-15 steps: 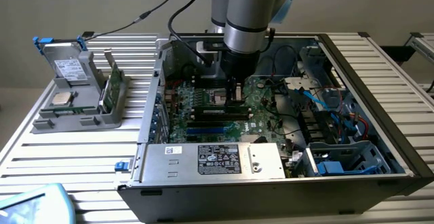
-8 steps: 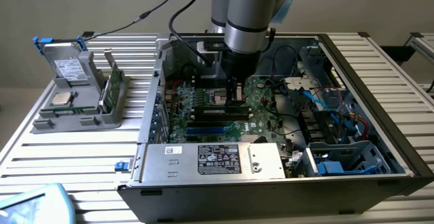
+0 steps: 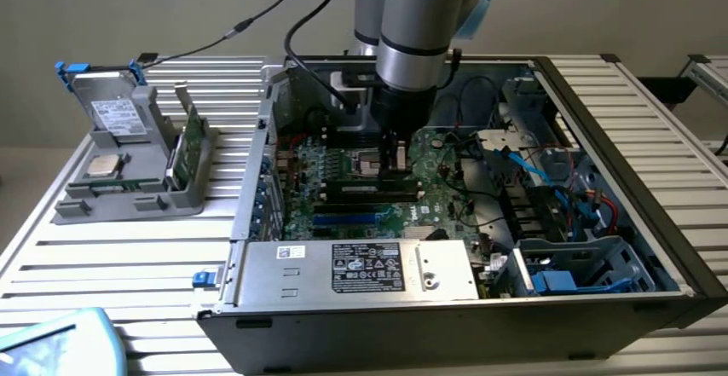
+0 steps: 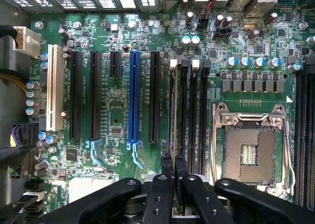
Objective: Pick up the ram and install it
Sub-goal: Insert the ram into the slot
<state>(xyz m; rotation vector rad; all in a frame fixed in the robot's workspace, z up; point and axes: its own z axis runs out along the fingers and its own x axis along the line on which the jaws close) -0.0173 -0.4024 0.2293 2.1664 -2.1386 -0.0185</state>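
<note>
The hand (image 4: 173, 161) is low inside the case (image 3: 671, 248), fingers drawn together with a thin board edge between them. That edge is judged to be the ram (image 4: 173, 115), so the hand is clamped on it. In the wrist view the ram is seen edge-on, running away from the fingers along the first memory slot (image 4: 183, 111), beside the black expansion slot and not far from the blue slot (image 4: 133, 96). A white latch (image 4: 173, 63) stands at the far end of that line. Whether the ram's lower edge is already in the slot or just above it cannot be told. In the exterior view the hand (image 3: 398, 164) hangs upright over the middle of the motherboard (image 3: 341, 214), just beside the socket (image 4: 248, 152). Step in hand, as judged: installation, with pick-up done and the ram lined up at its slot. Seating calls for the ram to stay square to the slot, its notch matched to the key, the latches open, and a straight, even press. A tilt risks one end sitting proud. Outside the case, at the exterior view's left, a grey holder (image 3: 125, 184) stands on the slatted tabletop (image 3: 114, 261) with a green card (image 3: 193, 141) upright in it, well apart from the hand.
</note>
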